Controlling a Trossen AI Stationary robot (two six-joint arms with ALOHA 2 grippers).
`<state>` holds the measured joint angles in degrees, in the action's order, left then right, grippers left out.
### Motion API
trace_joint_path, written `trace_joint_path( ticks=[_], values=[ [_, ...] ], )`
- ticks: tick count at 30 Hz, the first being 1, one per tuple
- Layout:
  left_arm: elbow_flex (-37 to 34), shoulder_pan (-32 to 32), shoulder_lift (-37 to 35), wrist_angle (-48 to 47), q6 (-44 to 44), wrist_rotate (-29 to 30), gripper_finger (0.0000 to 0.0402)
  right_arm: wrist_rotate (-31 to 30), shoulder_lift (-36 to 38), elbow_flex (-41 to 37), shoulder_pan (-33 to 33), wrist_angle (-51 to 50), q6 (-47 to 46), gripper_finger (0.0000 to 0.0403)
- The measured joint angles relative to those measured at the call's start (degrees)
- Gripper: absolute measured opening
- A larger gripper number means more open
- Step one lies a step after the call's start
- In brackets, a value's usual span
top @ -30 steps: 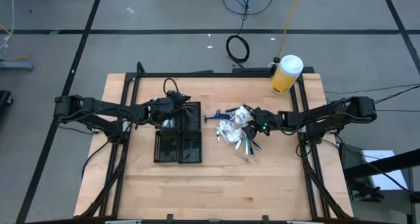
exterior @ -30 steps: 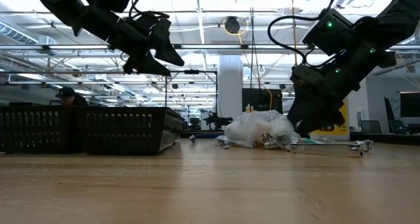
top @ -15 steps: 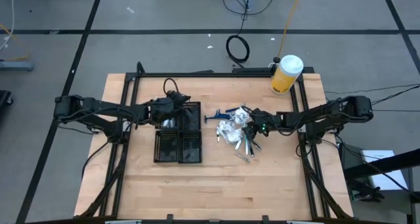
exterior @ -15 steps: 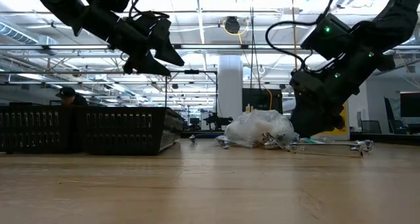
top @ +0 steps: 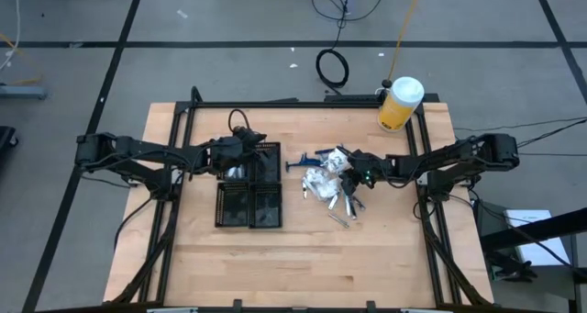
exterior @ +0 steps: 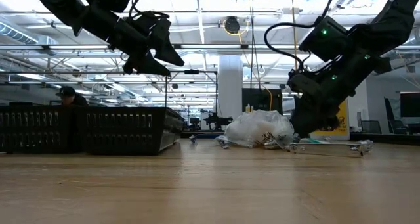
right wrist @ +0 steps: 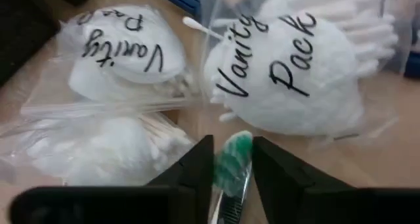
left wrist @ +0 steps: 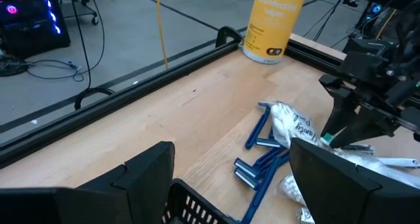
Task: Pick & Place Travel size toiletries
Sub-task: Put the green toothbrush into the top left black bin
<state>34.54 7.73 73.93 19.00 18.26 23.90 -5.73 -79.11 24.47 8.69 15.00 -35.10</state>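
- Toiletries (top: 328, 183) lie heaped at centre frame on the bench (top: 303, 258).
- Right claw (right wrist: 231, 168) pinches a green-tipped stick (right wrist: 233, 155).
- Left claw (top: 240, 154) hangs spread over the tray (top: 249, 206).

I read "Vanity Pack" in black script on a clear packet (right wrist: 298, 79) of white swabs, just ahead of the right gripper (right wrist: 233, 165). A second clear packet (right wrist: 125, 50) beside it, also just ahead of that gripper, carries the same script seen upside down; I make out "Vanity" plainly and the second word only in part. From the left wrist, the yellow jar (left wrist: 274, 23) far ahead of the left gripper (left wrist: 230, 184) bears dark lettering I read as "Disinfecting wipes", though its top line is cut off.
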Motion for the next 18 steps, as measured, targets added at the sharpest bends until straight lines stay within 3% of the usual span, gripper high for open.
trace_joint_path(
  ticks=[6, 12, 18],
  values=[
    [0.0, 0.0, 0.0, 0.0, -0.1, 0.0, 0.0296, 0.0, 0.0, 0.0, 0.0, -0.2, 2.7, 0.0007],
    [0.0, 0.0, 0.0, 0.0, -0.1, 0.0, 0.0296, 0.2, 0.0, 0.0, 0.0, 0.8, 4.5, 0.0002],
    [0.0, 0.0, 0.0, 0.0, -0.1, 0.0, 0.0296, 4.7, 0.0, 0.0, 0.0, 7.5, 6.6, 0.0001]
  ],
)
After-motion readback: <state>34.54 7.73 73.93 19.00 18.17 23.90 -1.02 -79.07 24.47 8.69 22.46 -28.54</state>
